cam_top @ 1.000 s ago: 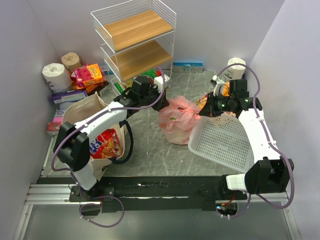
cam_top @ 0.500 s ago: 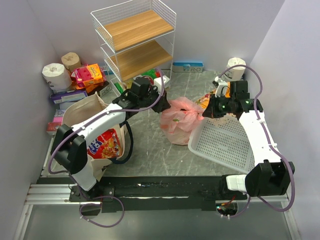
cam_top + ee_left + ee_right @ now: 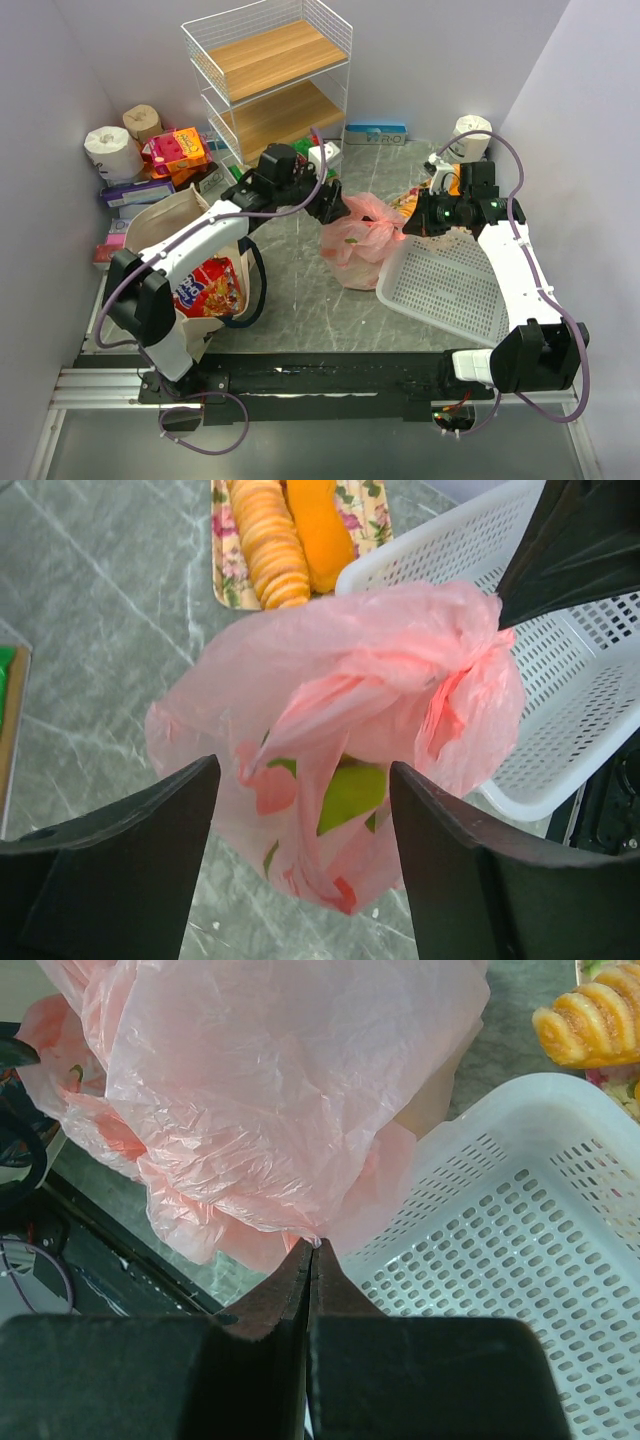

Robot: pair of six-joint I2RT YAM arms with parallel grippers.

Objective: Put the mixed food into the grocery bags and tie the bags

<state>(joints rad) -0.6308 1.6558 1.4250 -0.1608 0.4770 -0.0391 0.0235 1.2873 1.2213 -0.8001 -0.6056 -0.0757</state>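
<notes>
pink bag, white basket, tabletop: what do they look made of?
The pink fruit-printed bag: thin plastic film, translucent and slightly glossy; it crinkles and a green shape shows through. The white perforated basket: rigid moulded plastic, satin, judging by its even slots. The grey tabletop: stone-look with pale veining; real marble or printed laminate, cannot tell.

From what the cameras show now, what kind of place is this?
Probably a mock-up pantry or grocery-packing corner for robot practice, not a real shop. Signs of this: a wire shelf rack, toilet-paper rolls and a pink plastic bag.
</notes>
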